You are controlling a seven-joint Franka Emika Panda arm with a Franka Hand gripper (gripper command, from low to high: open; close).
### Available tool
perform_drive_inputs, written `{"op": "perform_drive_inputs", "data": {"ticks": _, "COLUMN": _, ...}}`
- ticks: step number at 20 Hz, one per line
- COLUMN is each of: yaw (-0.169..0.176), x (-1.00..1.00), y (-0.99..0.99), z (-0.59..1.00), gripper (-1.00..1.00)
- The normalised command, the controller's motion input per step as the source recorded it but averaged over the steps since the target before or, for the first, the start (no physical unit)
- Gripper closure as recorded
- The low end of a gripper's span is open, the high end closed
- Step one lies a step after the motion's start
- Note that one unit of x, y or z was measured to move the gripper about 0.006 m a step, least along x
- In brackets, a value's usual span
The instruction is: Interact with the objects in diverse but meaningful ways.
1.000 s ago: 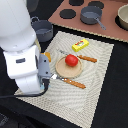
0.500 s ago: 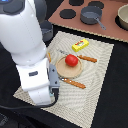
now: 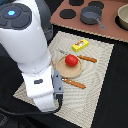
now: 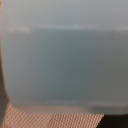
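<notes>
- A light-blue cup [image 4: 64,55] fills almost the whole wrist view, pressed close against the lens, with a strip of woven placemat [image 4: 50,120] showing at its lower edge.
- The tool itself shows beside the white arm [image 3: 35,55] in the exterior view, but the cup blocks the wrist camera. Its jaws are part open; whether they grip the cup cannot be told.
- Judging by how near the cup sits, it lies directly in front of the tool, either between the jaws or just ahead of them; any coming move likely turns on that closeness.
- The cup's long axis cannot be read from this flat blue surface.
- Away from the tool, toward the exterior view's right, a red tomato [image 3: 71,60] rests on a tan round plate [image 3: 61,70].
- A yellow rectangular packet [image 3: 80,45] lies farther off on the mat, and a grey handled pot [image 3: 91,15] stands beyond on the toy stove.
- Orange-handled cutlery [image 3: 74,83] flanks the plate.
- No brand or legible writing shows anywhere.
</notes>
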Motion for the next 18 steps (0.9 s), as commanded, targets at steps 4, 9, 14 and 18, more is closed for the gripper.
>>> {"op": "perform_drive_inputs", "data": {"ticks": 4, "yaw": 0.0, "x": 0.33, "y": 0.01, "z": 1.0, "gripper": -1.0}}
{"op": "perform_drive_inputs", "data": {"ticks": 9, "yaw": 0.0, "x": 0.22, "y": 0.21, "z": 1.0, "gripper": -1.0}}
{"op": "perform_drive_inputs", "data": {"ticks": 14, "yaw": 0.002, "x": 0.17, "y": 0.44, "z": 0.95, "gripper": -1.0}}
{"op": "perform_drive_inputs", "data": {"ticks": 18, "yaw": 0.003, "x": 0.05, "y": 0.52, "z": 0.77, "gripper": -1.0}}
